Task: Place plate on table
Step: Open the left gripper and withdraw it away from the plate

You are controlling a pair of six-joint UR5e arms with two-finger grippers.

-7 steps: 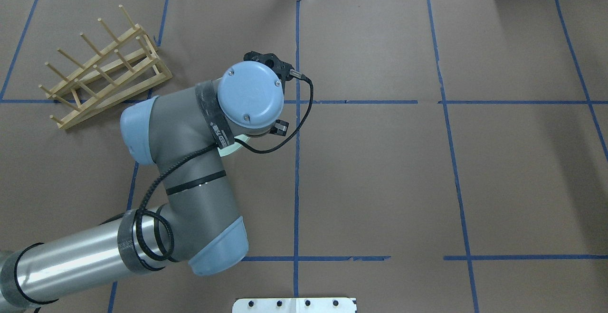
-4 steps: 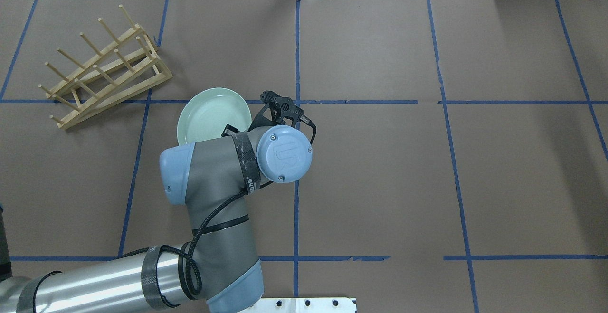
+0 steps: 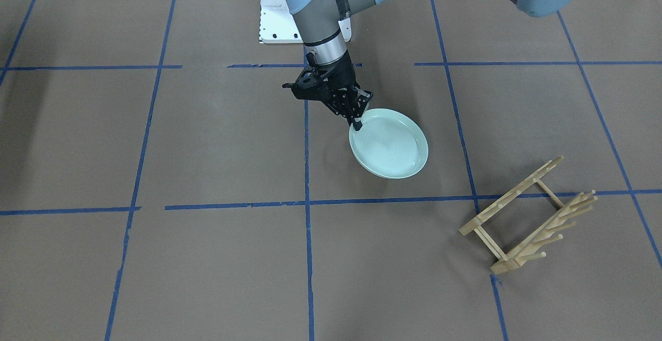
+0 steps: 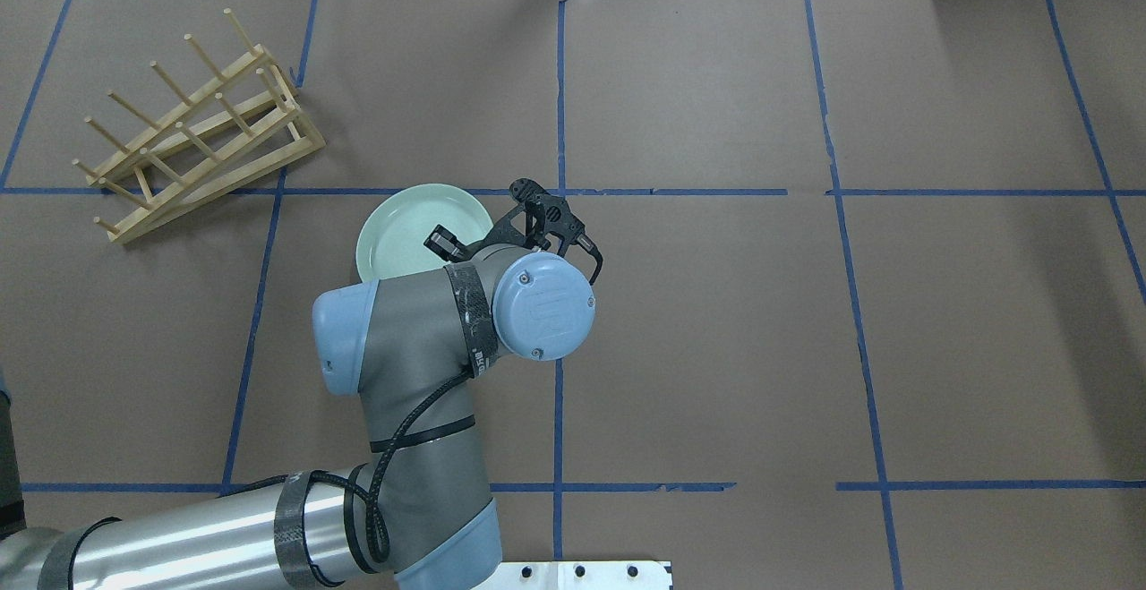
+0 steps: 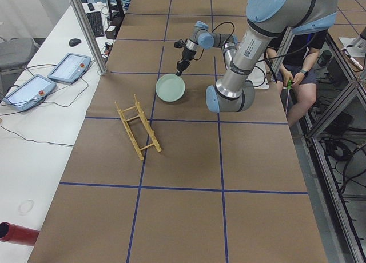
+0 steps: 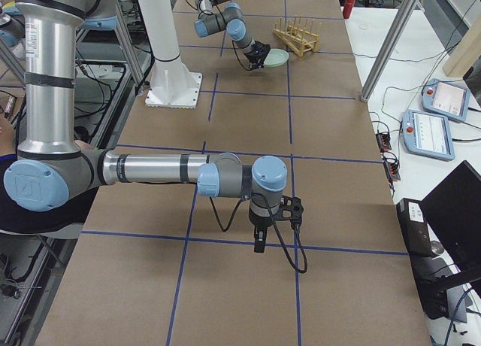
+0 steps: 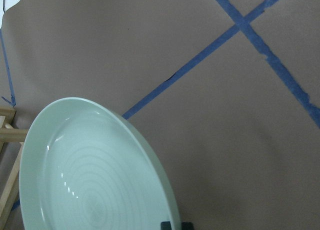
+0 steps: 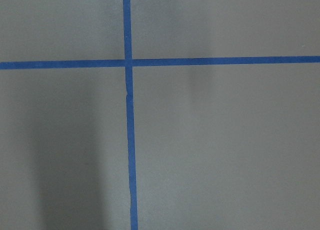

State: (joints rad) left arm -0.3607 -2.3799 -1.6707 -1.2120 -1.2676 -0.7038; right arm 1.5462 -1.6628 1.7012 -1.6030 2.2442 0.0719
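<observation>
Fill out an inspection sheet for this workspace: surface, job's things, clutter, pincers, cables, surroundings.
Surface: table, brown paper with a blue tape grid.
Job's things: plate, pale green, face up, low over the table; contact cannot be told.
Clutter: wooden rack, empty, apart from the plate.
Pincers: left pincer shut on the plate's rim; right pincer low over the table, state cannot be told.
Cables: black cable looped along the left arm; another by the right pincer.
Surroundings: tablets beside the table; seated person nearby.

The plate (image 3: 390, 147) is pale mint green with faint concentric rings. The table (image 3: 207, 139) is brown, crossed by blue tape lines. The rack (image 4: 215, 192) is light wood.
</observation>
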